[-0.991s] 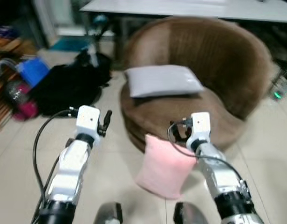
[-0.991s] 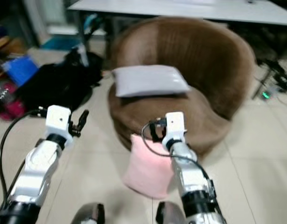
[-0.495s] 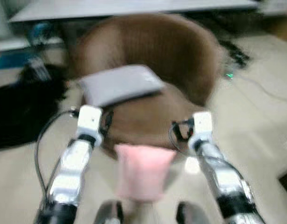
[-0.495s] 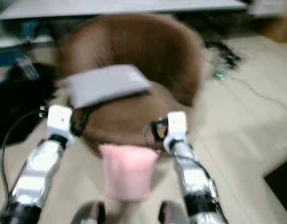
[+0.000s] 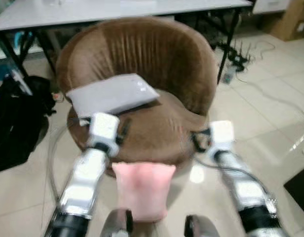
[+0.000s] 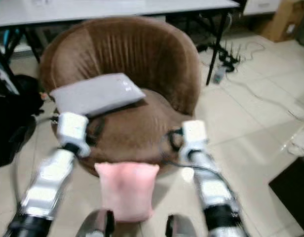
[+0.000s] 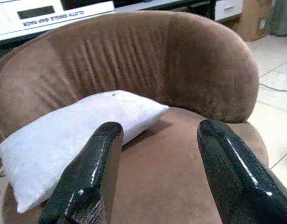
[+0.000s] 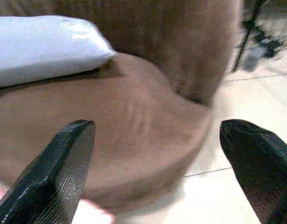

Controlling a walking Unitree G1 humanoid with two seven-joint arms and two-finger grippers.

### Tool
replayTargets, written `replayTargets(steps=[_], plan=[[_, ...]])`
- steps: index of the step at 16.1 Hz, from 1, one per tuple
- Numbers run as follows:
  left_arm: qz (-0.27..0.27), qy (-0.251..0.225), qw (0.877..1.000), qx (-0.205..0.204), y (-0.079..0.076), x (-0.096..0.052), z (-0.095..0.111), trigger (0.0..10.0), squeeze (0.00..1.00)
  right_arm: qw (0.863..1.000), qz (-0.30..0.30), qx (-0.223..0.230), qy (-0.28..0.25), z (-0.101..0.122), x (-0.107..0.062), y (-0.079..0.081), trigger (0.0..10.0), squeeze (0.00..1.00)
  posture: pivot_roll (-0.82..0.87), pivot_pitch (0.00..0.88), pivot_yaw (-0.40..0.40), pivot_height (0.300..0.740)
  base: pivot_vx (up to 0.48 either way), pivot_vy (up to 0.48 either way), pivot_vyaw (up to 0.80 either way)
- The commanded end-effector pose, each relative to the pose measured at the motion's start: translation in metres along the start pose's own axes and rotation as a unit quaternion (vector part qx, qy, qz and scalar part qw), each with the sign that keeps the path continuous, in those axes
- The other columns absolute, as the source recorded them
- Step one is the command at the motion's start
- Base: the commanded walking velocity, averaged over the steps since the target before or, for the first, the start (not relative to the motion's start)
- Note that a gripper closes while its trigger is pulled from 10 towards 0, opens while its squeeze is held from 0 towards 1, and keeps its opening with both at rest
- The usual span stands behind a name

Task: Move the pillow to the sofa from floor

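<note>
A pink pillow (image 5: 142,190) stands on the tiled floor, leaning against the front of the round brown sofa (image 5: 142,49). A grey-white pillow (image 5: 110,94) lies on the sofa seat. Both arms reach forward over the pink pillow, one on each side of it. My left gripper (image 7: 160,130) is open and empty, pointing at the seat and the grey-white pillow (image 7: 73,135). My right gripper (image 8: 157,128) is also open and empty, facing the seat's front edge (image 8: 134,140). Neither gripper touches the pink pillow.
A black bag (image 5: 14,128) lies on the floor to the left of the sofa. A white table (image 5: 117,7) stands behind it. Cables (image 5: 241,54) trail over the floor at the right, with a cardboard box (image 5: 290,19) beyond and a dark object (image 5: 300,185) at the lower right.
The whole view has swung: the sofa now sits in the middle and the pink pillow lies between my arms instead of under the right one. Both arms stay held forward.
</note>
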State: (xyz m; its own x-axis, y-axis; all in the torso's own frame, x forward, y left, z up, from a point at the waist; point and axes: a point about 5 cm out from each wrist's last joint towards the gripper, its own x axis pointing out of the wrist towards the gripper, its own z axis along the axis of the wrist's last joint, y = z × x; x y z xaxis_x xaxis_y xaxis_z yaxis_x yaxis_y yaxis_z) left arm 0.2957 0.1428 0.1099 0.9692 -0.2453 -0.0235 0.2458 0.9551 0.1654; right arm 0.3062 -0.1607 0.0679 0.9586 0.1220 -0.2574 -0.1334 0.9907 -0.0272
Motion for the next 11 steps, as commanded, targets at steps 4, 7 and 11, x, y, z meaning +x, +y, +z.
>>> replayTargets(steps=[4,7,11], plan=[[0.020,0.004,1.000,0.009,0.0141,-0.0034,-0.0010,10.0,0.00,1.000,0.023,0.017,-0.011,0.0058,0.0030,0.0164,10.0,0.00,0.02,0.000,0.007,0.636,0.306,0.000,0.52],[0.021,0.005,1.000,0.010,0.0137,-0.0036,-0.0016,10.0,0.00,0.999,0.023,0.021,-0.006,0.0040,0.0027,0.0151,10.0,0.00,0.02,0.000,0.007,0.636,0.194,0.000,0.00],[0.018,0.015,1.000,0.017,0.0121,-0.0035,-0.0046,10.0,0.00,0.999,0.026,0.021,-0.006,0.0043,0.0026,0.0159,10.0,0.00,0.02,0.000,0.003,0.636,0.000,0.000,0.00]])
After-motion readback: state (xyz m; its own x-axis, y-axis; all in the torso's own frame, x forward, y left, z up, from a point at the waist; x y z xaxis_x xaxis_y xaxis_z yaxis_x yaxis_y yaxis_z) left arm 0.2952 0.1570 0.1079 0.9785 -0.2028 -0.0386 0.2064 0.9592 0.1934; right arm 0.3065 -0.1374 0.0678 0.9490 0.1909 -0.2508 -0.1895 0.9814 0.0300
